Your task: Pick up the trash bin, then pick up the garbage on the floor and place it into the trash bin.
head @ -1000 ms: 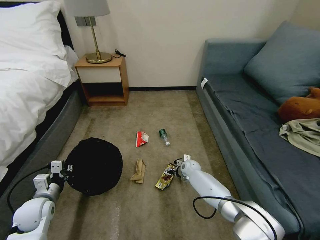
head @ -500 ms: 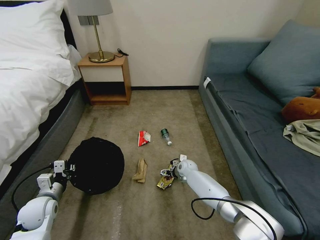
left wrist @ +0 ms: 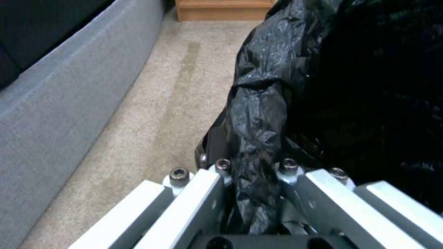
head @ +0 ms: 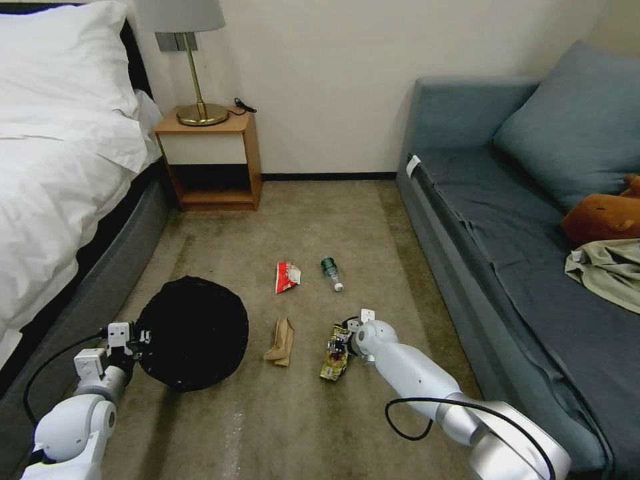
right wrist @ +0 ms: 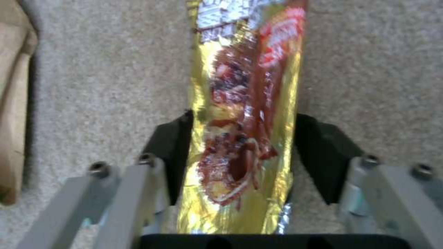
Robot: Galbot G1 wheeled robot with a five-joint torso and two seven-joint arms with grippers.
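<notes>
The trash bin [head: 193,331], draped in a crinkly black bag [left wrist: 258,114], is at the floor's left side. My left gripper [head: 137,337] [left wrist: 254,193] is shut on its near rim. Right of it, my right gripper [head: 341,347] [right wrist: 247,155] is closing on the yellow-brown snack wrapper [head: 333,353] [right wrist: 244,114], whose edges sit between the black pads [right wrist: 171,152]. The tan crumpled paper [head: 280,341] [right wrist: 14,103] lies just left of that wrapper. Farther off on the carpet lie the red-and-white wrapper [head: 287,277] and the small clear bottle [head: 329,272].
A bed [head: 60,200] with a grey base runs along the left, a blue sofa [head: 507,227] along the right. A wooden nightstand [head: 210,160] with a lamp stands at the back wall. Open carpet lies between them.
The right gripper's fingers are closing on the snack wrapper, which has turned from slanted to nearly lengthwise. The head camera shifted slightly. The left gripper keeps its hold on the bin.
</notes>
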